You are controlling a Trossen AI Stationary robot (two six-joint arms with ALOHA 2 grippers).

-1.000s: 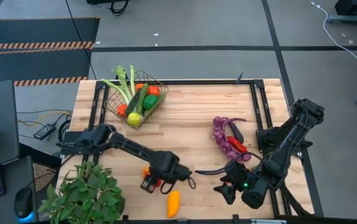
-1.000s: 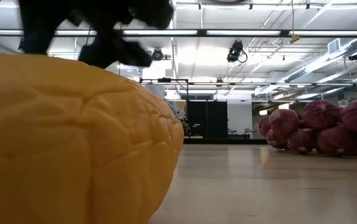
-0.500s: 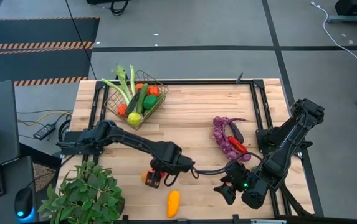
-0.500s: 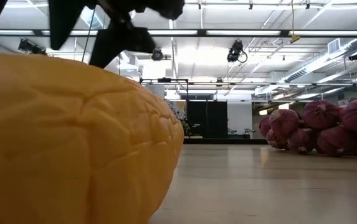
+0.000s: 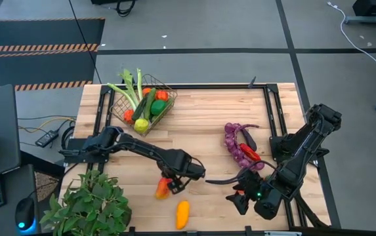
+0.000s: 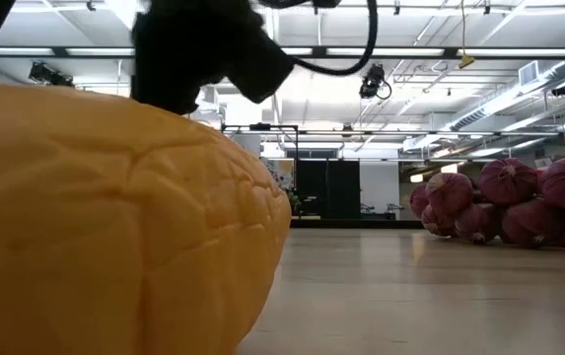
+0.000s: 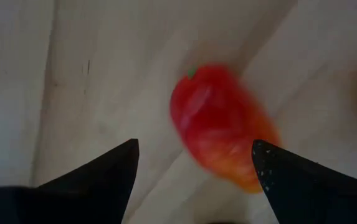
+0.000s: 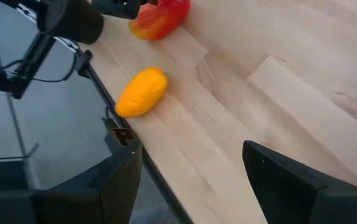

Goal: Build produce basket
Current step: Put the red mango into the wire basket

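The wire basket (image 5: 146, 106) stands at the table's far left and holds celery, a cucumber and red, orange and yellow pieces. A red-orange piece (image 5: 163, 189) lies on the table at the near middle. My left gripper (image 5: 172, 178) is open just above it, its fingers on either side (image 7: 195, 147) without touching. A yellow-orange piece (image 5: 182, 214) lies by the near edge and fills the low view (image 6: 114, 217). Purple onions (image 5: 234, 144), an eggplant (image 5: 247, 138) and a red piece (image 5: 250, 155) lie at the right. My right gripper (image 5: 237, 196) is open and empty (image 8: 192, 149).
A leafy green plant (image 5: 90, 200) stands at the table's near left corner. A black frame (image 5: 194, 86) runs along the table's far and side edges. Bare wood lies between the basket and the onions.
My left gripper has moved a little toward the table's far right. It no longer covers the red-orange piece, which now shows on the table at the gripper's near left.
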